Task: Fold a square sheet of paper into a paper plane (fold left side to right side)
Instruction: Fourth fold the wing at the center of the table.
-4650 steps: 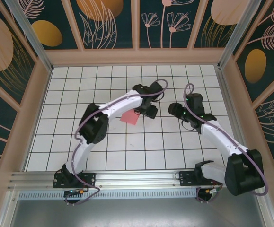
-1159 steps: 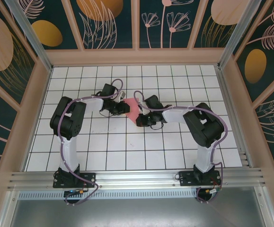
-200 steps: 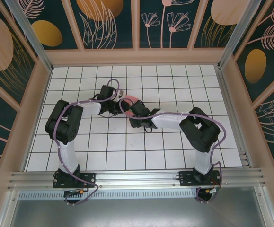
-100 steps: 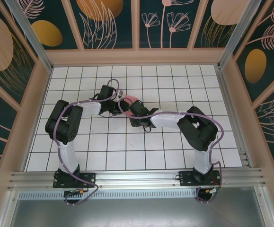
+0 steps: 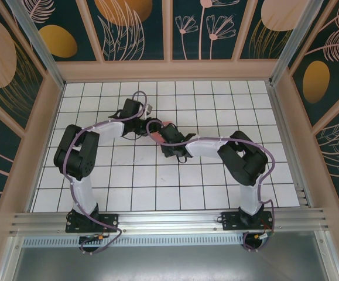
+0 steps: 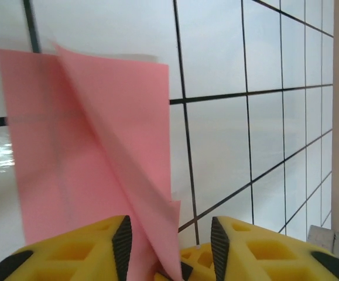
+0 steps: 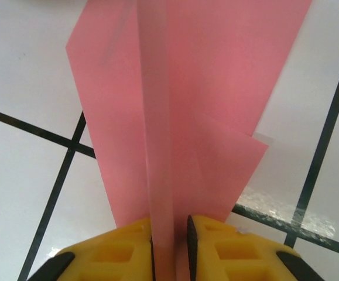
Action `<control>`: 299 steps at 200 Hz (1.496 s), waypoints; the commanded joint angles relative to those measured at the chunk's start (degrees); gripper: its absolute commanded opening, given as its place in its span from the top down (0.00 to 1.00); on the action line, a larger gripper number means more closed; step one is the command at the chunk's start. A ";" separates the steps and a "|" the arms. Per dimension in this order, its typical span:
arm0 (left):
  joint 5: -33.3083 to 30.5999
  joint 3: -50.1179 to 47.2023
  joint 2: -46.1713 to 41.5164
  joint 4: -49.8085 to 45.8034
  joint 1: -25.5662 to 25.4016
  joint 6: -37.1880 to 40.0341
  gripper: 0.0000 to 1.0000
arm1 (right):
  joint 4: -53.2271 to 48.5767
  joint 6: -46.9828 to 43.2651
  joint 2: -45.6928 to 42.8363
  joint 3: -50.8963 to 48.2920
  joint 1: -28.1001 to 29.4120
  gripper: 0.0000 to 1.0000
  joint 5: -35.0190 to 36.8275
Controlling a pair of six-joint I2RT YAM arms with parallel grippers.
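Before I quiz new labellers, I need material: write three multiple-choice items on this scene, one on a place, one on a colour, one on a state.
1. Where is the pink paper? A on the metal rail; B on the gridded table; C against the back wall.
2. Colour of the fingers? A blue; B white; C yellow.
3. The right gripper is: A part open around the paper's raised ridge; B open over bare tiles; C holding a pen.
Key: 1B, tiles lie under it; 2C, both wrist views show yellow; 3A, its pads are either side of the ridge, not yet shut.
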 commanded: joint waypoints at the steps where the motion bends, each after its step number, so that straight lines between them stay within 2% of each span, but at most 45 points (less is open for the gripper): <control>1: 0.22 1.47 -3.97 -2.63 2.03 1.87 0.51 | 0.58 0.20 0.95 -0.28 -0.35 0.80 -2.82; 45: 0.29 0.17 -7.25 -3.60 4.02 2.90 0.43 | 0.26 0.15 0.74 -0.55 -0.33 0.77 -2.44; 101: 6.25 -3.92 -4.92 4.10 3.06 -0.41 0.39 | -0.84 -0.32 -0.02 -0.28 -0.27 0.76 -1.36; 131: 6.22 -2.26 -2.71 4.22 1.26 -0.57 0.34 | -0.84 -0.50 -0.23 -0.45 -0.14 0.75 -0.72; 171: 3.44 -1.13 -0.35 2.45 0.53 -0.36 0.33 | -0.88 -0.68 -0.30 -0.30 -0.02 0.74 -0.76; 210: 3.80 -0.39 2.42 2.83 -0.14 -0.75 0.40 | -0.83 -0.86 -0.63 -0.37 -0.05 0.74 -0.69; 239: 3.91 -0.20 3.42 3.71 -0.43 -1.50 0.49 | -0.31 -0.95 -1.33 -0.97 -0.06 0.72 -0.64; 299: 3.99 -1.17 2.79 5.45 -0.70 -3.04 0.74 | -1.48 -1.30 -6.06 -1.60 0.43 0.63 1.02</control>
